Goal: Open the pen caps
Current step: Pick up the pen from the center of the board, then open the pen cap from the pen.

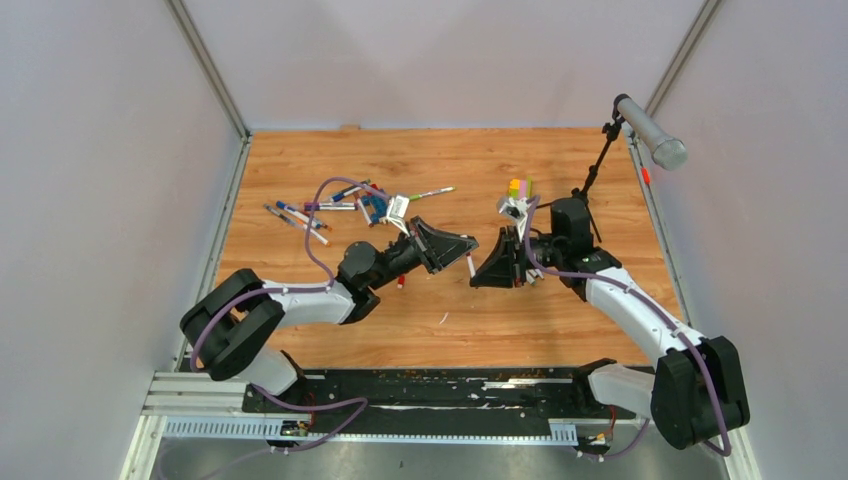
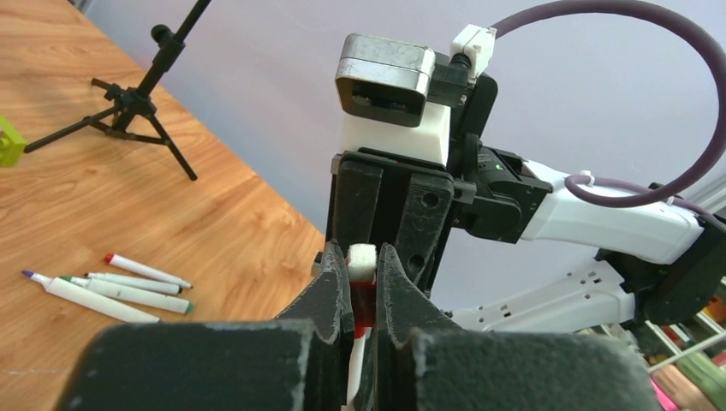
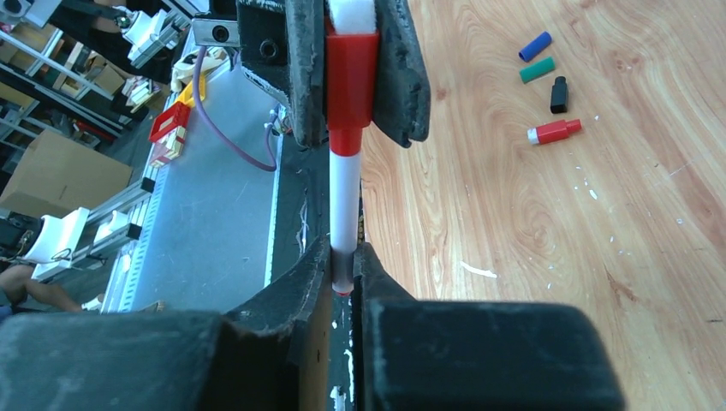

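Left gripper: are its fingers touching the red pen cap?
Touching. Right wrist view: the left gripper clamps both sides of the red cap, no gap; the right gripper holds the pen.

Wood-grain table (image 1: 450,160) is enclosed by plain grey walls (image 1: 90,150) on three sides, with metal posts (image 1: 208,65) set at the back corners. A grey microphone (image 1: 652,132) is carried on a black stand (image 1: 597,165) at the back right edge, tripod feet (image 2: 137,103) planted on the wood. A yellow-green-pink block stack (image 1: 519,187) is seen near back centre, a blue-and-red brick figure (image 1: 372,207) further left. A small white fleck (image 1: 443,318) is noted on the wood towards the front. A black strip (image 1: 430,385) and a slotted rail (image 1: 200,427) are fixed along the near edge. A cardboard box (image 3: 56,171) is seen off the table.
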`<state>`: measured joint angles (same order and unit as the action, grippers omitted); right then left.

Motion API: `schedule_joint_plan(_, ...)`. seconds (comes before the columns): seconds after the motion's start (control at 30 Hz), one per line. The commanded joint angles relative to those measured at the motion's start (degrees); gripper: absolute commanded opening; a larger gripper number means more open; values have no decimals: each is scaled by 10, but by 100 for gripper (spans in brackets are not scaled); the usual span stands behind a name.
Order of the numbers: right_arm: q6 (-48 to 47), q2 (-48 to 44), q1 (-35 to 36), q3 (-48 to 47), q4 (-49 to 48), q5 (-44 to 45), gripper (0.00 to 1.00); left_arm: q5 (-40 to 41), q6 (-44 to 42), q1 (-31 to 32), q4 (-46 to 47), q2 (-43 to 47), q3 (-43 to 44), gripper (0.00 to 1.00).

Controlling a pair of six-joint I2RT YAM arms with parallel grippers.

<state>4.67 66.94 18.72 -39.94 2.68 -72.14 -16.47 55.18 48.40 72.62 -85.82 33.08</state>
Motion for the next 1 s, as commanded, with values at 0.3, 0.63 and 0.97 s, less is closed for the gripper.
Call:
schedule_joint_plan(0.3,78,-10,1,-8,-84,1,60,5,-8,16,50,-9,11,0)
schedule_joint_plan(0.63,91,-15,-12,-9,-96,40,41,10,3,22,89,-33,8,0)
schedule_joint_plan(0.97,65,1,22,1,-87,-29,0,13,-49,-108,-18,33,127,0)
